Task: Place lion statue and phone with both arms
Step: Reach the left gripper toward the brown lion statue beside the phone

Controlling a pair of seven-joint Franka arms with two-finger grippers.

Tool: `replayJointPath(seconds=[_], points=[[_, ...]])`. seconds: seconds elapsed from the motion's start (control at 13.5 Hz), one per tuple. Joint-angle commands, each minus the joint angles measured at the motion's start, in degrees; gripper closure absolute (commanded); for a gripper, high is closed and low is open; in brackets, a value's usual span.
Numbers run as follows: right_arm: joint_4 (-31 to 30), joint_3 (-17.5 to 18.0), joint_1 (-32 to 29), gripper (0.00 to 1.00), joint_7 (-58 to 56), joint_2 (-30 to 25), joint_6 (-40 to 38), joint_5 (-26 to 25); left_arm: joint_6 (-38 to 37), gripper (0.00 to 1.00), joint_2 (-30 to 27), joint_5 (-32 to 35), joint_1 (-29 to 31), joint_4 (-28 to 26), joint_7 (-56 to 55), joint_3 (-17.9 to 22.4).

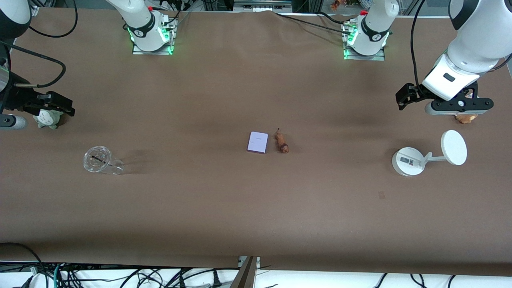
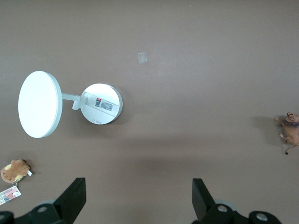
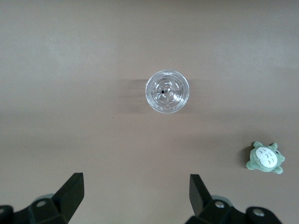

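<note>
The brown table carries everything, and neither task object is in a gripper, so by the look of it the handling has either not begun or is already finished; the pictures cannot settle which.

The left gripper hangs at the left arm's end of the table, its fingers spread wide and empty. The white round stand sits at about five o'clock from it, and a brown plush is partly hidden under the wrist.

The right gripper hangs at the right arm's end, likewise spread and empty, over a grey-green plush. A clear glass stands at about five o'clock from it.

The phone lies flat mid-table. The lion statue lies just beside it at three o'clock, not touching it.
</note>
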Motion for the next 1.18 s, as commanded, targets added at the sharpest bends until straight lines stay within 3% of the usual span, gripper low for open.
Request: replayJointPath(seconds=[0.0, 0.44, 1.11], points=[[1.3, 0.2, -0.4, 0.0, 0.2, 0.5, -0.7, 0.7, -1.6, 0.0, 2.9, 0.1, -0.2, 4.7, -0.2, -0.1], [1.5, 0.2, -0.5, 0.0, -0.4, 0.6, -0.4, 0.7, -6.3, 0.0, 4.5, -0.5, -0.2, 9.2, 0.0, -0.1], [1.5, 0.2, -0.3, 0.0, -0.1, 1.1, -0.1, 0.9, -11.9, 0.0, 11.7, 0.5, -1.7, 9.2, 0.6, -0.1]])
